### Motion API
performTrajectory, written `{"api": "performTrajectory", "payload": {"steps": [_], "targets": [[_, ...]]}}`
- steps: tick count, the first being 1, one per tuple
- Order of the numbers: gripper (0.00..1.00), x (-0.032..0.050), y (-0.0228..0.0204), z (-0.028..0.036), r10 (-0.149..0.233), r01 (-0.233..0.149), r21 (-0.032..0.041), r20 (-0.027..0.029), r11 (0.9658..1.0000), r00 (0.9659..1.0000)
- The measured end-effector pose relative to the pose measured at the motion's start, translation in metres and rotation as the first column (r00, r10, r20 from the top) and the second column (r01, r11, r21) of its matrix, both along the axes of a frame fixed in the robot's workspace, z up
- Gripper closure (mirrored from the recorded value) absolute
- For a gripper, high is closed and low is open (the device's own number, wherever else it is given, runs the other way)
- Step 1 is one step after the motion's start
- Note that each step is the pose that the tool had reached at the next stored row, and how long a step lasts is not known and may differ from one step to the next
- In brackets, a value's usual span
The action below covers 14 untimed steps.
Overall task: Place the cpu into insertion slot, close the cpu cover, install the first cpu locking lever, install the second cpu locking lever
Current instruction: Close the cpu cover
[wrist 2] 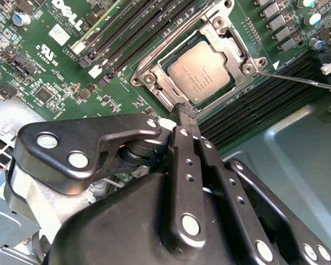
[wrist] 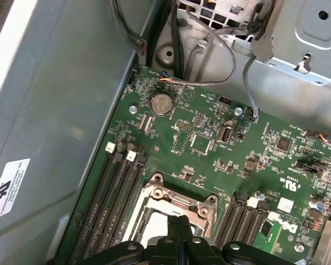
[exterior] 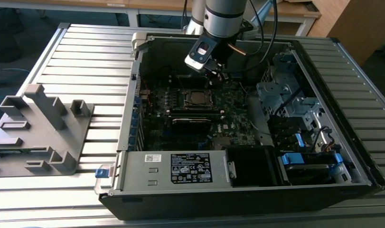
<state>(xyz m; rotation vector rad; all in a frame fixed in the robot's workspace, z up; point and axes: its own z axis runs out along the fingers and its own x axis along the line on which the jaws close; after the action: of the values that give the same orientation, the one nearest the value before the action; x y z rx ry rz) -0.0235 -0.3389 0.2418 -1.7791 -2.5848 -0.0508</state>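
Note:
The cpu (wrist 2: 201, 72), a dull silvery square, lies in the insertion slot (wrist 2: 154, 91) on the green board. The silvery cpu cover (wrist 2: 234, 38) lies around it, and the chip shows through its window. A thin metal locking lever (wrist 2: 306, 81) sticks out from the socket's corner over the memory slots. My gripper (wrist 2: 187, 112) is shut with nothing between its fingers, its tips just off the socket's edge. In the first wrist view the gripper (wrist: 179, 221) is at the socket frame (wrist: 176, 200). In the exterior view the gripper (exterior: 214, 66) hangs above the socket (exterior: 195, 97).
The open computer case (exterior: 126, 118) lies on a slatted metal table (exterior: 84, 52). A white-labelled power supply box (exterior: 173, 168) stands at the near side, drive cages (exterior: 287, 95) on the exterior view's right. Loose cables (wrist: 209, 52) run near the board. A grey fixture (exterior: 40, 128) stands on the exterior view's left.

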Motion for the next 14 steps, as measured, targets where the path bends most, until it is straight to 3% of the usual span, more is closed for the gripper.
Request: {"api": "performTrajectory", "payload": {"steps": [5, 10, 14], "targets": [[0.90, 0.0000, 0.0000, 0.0000, 0.002, -0.002, -0.0001, 0.0001, 1.0000, 1.0000], [0.90, 0.0000, 0.0000, -0.0002, 0.041, -0.041, 0.0000, 0.0000, 0.9992, 0.9992], [0.90, 0.0000, 0.0000, -0.0002, 0.050, -0.050, 0.0000, 0.0000, 0.9987, 0.9987]]}}
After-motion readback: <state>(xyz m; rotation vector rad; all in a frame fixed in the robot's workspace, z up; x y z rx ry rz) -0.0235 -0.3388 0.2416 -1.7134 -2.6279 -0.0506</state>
